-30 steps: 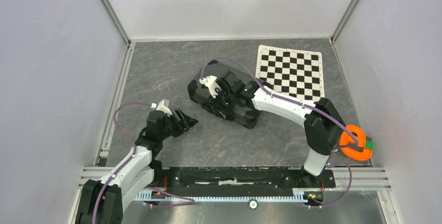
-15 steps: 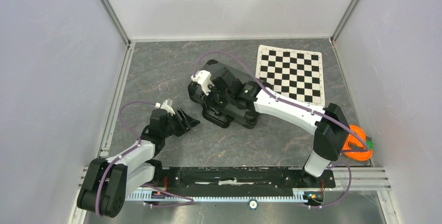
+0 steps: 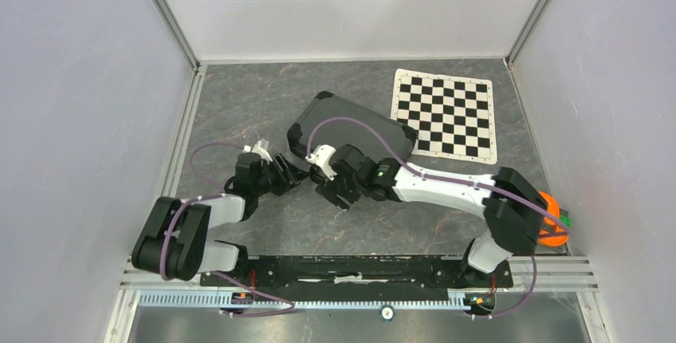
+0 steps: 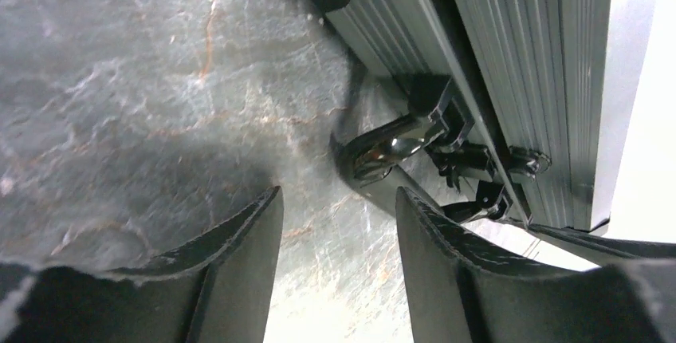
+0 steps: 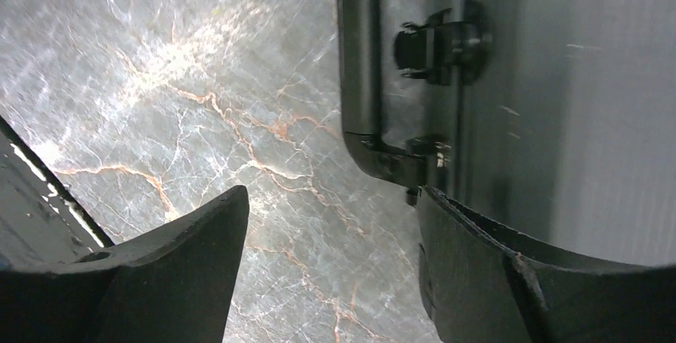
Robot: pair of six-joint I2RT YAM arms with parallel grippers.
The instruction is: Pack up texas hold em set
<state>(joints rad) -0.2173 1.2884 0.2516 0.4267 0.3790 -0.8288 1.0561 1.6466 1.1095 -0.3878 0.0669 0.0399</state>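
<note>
Now lying closed and flat on the counter (image 3: 239, 104), centre-far: case (image 3: 351, 126). Pulling back to its near edge, spread, empty: right claw (image 3: 335, 193). Closing in from near-left, spread, empty: left claw (image 3: 292, 175). Likely remaining: fastening the latch (image 4: 446, 132).

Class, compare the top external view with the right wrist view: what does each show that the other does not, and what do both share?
Only the top view: the chequered mat, the orange piece and the left arm. Only the right wrist view: a handle and a latch up close. Both: the closed black case and the marbled table.
</note>
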